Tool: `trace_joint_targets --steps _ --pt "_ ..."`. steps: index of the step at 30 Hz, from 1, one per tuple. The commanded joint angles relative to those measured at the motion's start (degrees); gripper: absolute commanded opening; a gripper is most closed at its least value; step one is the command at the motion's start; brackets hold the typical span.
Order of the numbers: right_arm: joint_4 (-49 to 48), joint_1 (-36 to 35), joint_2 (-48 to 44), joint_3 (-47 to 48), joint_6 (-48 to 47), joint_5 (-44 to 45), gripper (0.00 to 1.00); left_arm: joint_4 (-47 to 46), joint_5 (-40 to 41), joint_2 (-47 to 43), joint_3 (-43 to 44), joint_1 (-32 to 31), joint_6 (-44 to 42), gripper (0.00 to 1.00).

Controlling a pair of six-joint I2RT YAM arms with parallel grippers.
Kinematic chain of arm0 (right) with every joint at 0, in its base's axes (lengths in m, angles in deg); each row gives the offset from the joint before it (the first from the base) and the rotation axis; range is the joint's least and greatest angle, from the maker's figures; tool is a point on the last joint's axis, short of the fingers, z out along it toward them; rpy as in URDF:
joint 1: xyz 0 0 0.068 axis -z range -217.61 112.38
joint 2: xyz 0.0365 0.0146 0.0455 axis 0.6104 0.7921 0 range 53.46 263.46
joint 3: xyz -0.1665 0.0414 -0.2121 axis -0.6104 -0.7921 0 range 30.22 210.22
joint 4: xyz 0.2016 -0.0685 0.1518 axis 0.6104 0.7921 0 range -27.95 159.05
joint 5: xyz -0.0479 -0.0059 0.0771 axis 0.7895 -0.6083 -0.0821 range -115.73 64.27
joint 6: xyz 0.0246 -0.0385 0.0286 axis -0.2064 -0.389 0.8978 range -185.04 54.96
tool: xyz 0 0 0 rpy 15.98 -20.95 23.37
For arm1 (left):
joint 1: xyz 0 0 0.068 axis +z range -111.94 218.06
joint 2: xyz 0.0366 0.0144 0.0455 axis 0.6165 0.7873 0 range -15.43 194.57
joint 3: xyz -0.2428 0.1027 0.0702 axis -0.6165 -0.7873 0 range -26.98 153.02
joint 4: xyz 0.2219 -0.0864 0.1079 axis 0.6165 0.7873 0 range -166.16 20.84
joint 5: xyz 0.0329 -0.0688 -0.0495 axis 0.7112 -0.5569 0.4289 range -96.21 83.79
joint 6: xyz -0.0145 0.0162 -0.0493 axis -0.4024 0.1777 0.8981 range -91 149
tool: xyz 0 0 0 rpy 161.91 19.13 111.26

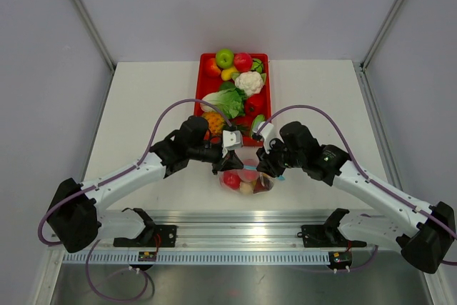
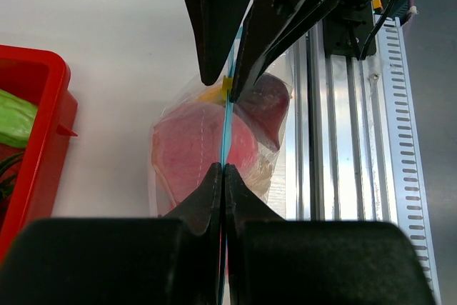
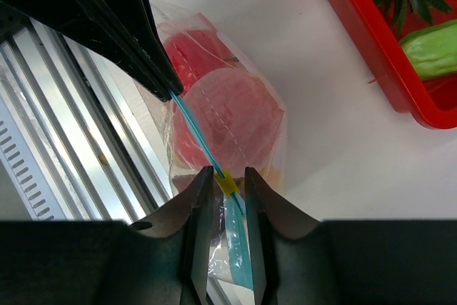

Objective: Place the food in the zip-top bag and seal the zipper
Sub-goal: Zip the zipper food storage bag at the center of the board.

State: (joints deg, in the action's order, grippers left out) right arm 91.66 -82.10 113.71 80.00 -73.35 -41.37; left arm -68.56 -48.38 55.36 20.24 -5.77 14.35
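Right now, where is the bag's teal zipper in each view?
Top external: zipper, low centre right, mostly hidden; only a teal bit shows.
Left wrist: thin vertical line, centre.
Right wrist: diagonal line, left of centre.
Shared landmark: red tray, top centre; left edge; upper right.

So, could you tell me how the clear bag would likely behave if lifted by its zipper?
Probably floppy: the bag is crinkled film draped over the food inside. It would likely sag beneath the thin zipper, since the food bulges low.
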Motion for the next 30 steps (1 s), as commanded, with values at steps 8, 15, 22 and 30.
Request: trace_joint_targets --steps 8,15,22,30 --pt "-1.3 0.5 0.8 -0.4 -1.0 0.3 0.3 -2.8 -1.1 0.2 1.9 -0.1 -1.3 0.0" --pt "-0.3 0.5 1.6 0.4 -1.5 0.0 0.14 -2.8 -0.9 0.5 2.1 -0.1 -1.1 0.0" --pt "-0.2 0.5 -0.2 0.1 -0.6 1.3 0.03 -2.8 3.0 0.5 1.8 0.3 -1.1 0.0" --pt "1.7 0.5 -2.9 -0.4 0.8 -0.1 0.01 -5.8 4.5 -0.9 0.0 6.7 2.4 0.0"
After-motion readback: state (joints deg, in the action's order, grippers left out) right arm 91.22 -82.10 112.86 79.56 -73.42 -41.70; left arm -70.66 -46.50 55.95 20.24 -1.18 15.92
